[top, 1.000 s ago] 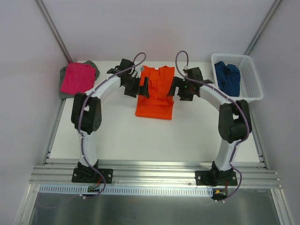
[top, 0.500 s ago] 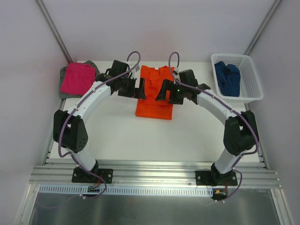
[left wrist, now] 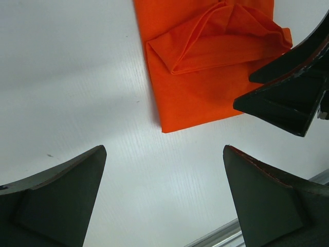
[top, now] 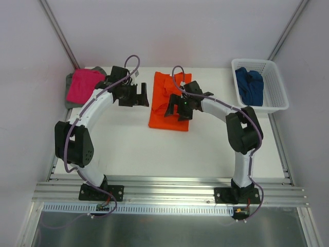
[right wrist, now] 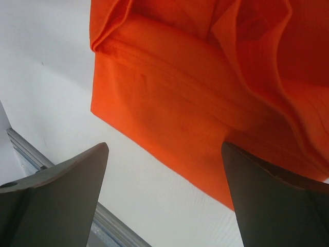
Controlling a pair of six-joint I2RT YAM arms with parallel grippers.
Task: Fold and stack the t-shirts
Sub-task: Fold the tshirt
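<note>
The bright orange t-shirt [top: 165,119] lies partly folded at the table's middle back, its sides folded inward. It also shows in the left wrist view [left wrist: 195,87] and the right wrist view [right wrist: 195,92]. My left gripper [top: 143,96] is open and empty over bare table just left of the shirt [left wrist: 164,150]. My right gripper [top: 174,106] is open and empty, hovering over the shirt's middle [right wrist: 165,147]. The magenta pink t-shirt [top: 85,85] lies folded on the grey t-shirt [top: 69,98] at the back left. The dark blue t-shirt [top: 250,85] lies in the basket.
The white lattice basket [top: 275,92] stands at the back right. Metal frame rails run along the table's near edge [top: 169,191] and up both back corners. The right gripper's dark fingers [left wrist: 288,98] show at the right of the left wrist view.
Both arms have swung left: the left gripper off the shirt's left edge onto bare table, the right gripper from the shirt's right edge to over its middle. The shirt looks about as wide as before.
</note>
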